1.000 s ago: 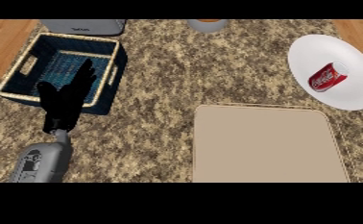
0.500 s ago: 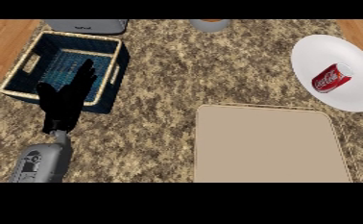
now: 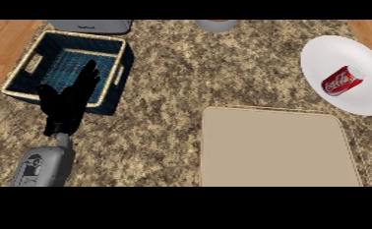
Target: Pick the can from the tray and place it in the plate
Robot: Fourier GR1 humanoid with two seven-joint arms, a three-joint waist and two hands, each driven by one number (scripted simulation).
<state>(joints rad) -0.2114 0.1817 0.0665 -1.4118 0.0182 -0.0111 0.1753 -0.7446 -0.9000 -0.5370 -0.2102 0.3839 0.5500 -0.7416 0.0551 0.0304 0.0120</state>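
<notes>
1 can (image 3: 342, 80) lying in plate (image 3: 326, 52), tray (image 3: 276, 149) nearby, basket (image 3: 115, 77) far left

Speckled brown stone counter (image 3: 189, 75) across whole view. Dark blue basket (image 3: 83, 45) with tan rim and side handles at upper left, upright. Just behind it, at far edge, grey box-like appliance (image 3: 91, 25), cut off at top. Small grey round vessel (image 3: 216, 25) at top centre, likewise cut off. Wooden strips (image 3: 16, 34) at both far corners.

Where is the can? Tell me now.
Head view, right side: the can lies on its side on the plate, beyond the tray.
</notes>
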